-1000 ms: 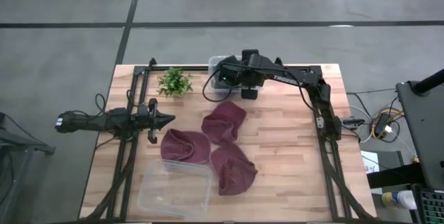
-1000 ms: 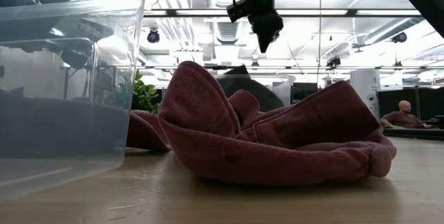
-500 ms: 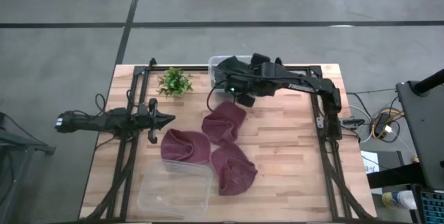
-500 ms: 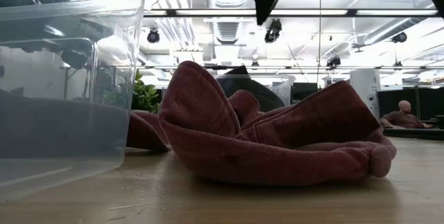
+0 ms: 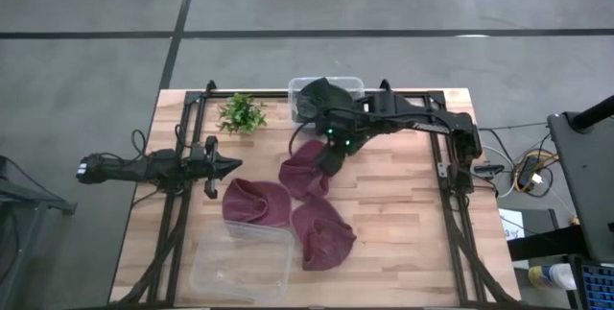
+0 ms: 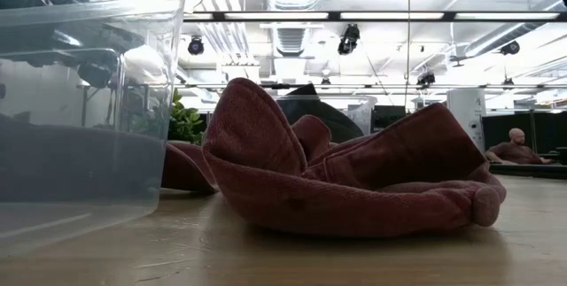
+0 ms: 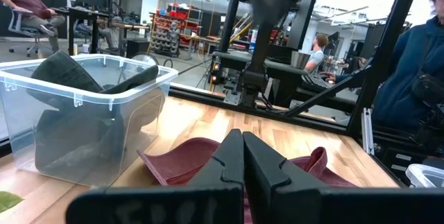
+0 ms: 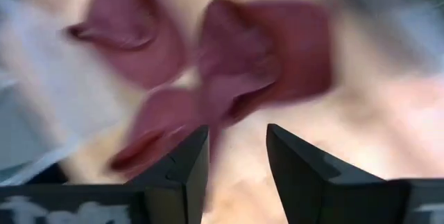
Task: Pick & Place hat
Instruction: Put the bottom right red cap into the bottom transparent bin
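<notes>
While the right gripper [image 5: 326,163] hung with its fingers spread and empty, the nearest maroon hat [image 5: 309,170] lay right under it on the wooden table [image 5: 393,204]. The left gripper [image 5: 230,165] waited pinched together, off to the side.

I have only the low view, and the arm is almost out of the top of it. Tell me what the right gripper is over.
Observer: In the high view the right gripper hangs over the rearmost maroon hat, at its back edge.
Operator: Report its jaws.
Observer: The right wrist view shows them open, with nothing between them.
Operator: Now the left arm.
Observer: The left gripper waits at the left side of the table, with its jaws shut.
</notes>
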Controlling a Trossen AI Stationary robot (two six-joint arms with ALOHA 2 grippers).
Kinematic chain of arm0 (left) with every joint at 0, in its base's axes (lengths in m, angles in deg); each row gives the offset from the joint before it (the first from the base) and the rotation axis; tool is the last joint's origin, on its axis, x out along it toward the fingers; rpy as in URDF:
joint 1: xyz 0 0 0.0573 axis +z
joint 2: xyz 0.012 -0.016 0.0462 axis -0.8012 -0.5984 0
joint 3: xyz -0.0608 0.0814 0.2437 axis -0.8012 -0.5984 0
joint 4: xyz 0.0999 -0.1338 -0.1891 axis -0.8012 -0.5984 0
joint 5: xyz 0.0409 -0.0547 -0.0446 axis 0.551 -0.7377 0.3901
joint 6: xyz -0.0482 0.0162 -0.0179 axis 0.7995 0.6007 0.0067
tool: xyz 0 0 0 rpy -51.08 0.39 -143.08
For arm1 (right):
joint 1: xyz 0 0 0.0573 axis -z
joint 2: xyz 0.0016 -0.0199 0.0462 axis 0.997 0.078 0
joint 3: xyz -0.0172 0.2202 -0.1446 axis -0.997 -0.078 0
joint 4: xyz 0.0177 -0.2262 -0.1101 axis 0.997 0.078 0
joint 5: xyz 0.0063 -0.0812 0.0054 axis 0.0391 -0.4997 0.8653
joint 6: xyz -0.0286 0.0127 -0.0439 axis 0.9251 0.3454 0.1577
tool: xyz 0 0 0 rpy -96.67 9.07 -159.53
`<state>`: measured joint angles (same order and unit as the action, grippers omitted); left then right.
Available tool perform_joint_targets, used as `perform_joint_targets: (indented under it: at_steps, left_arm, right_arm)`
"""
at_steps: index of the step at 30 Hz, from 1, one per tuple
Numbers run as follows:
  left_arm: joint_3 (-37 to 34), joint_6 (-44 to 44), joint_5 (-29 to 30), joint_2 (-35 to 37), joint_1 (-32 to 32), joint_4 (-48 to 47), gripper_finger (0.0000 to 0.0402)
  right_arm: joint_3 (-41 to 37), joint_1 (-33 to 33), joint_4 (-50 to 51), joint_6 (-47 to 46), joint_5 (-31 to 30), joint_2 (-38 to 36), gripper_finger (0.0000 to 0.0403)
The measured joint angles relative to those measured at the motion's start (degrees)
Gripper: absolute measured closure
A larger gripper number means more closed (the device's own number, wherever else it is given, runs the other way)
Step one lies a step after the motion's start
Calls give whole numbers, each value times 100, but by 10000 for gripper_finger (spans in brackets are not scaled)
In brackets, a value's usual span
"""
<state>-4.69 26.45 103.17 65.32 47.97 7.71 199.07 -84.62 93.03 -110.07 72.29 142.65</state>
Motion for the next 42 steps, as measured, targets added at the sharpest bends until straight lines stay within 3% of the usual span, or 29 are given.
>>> perform_joint_targets:
  at_steps: [4,7,14,22,42]
  left_arm:
    - [0,-2,0,0,-1,0,402]
    - [0,0,0,0,-1,0,402]
    - [0,-2,1,0,0,0,402]
    - [0,0,0,0,-2,0,402]
    - [0,-2,0,0,0,0,402]
  right_arm:
    - [0,-137,-176,-461,1057,184,275]
    - [0,-301,-154,-642,1471,390,280]
    - [-151,-702,362,-822,1565,962,281]
    - [-897,-890,335,-483,1339,1485,282]
    - [-2625,-760,-1528,-396,1570,1487,307]
